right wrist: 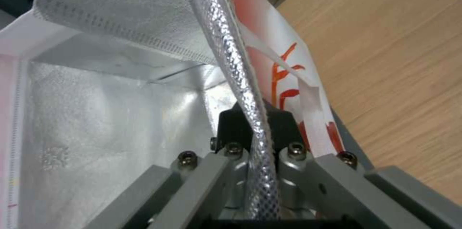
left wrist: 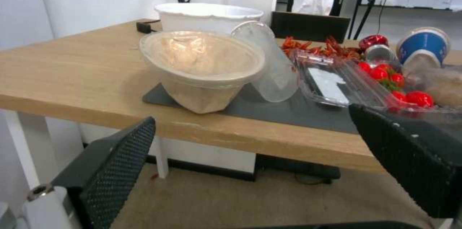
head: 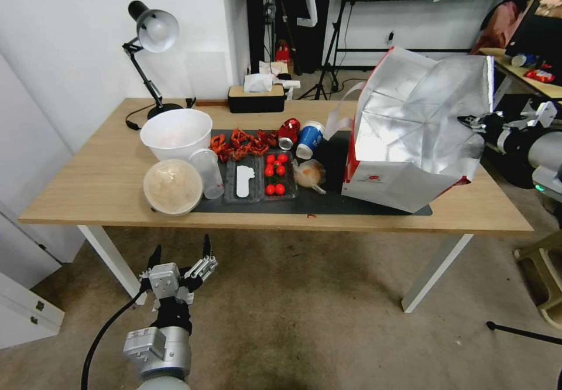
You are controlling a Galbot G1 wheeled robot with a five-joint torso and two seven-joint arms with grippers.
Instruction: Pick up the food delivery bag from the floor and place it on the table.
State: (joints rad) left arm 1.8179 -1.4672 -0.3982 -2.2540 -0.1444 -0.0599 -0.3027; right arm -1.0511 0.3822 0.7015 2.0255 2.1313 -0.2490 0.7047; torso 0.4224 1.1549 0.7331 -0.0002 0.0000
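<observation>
Resting on the table beside cups, the food delivery bag is clamped by the right claw.

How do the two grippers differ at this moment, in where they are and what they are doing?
The right gripper is up at table height on the right, shut on the upper edge of the food delivery bag, which rests tilted on the table. The left gripper hangs low in front of the table edge, over the floor, open and holding nothing. Both have dark fingers on grey metal bodies.

Crinkled shiny foil-lined bag; matt wood table
</observation>
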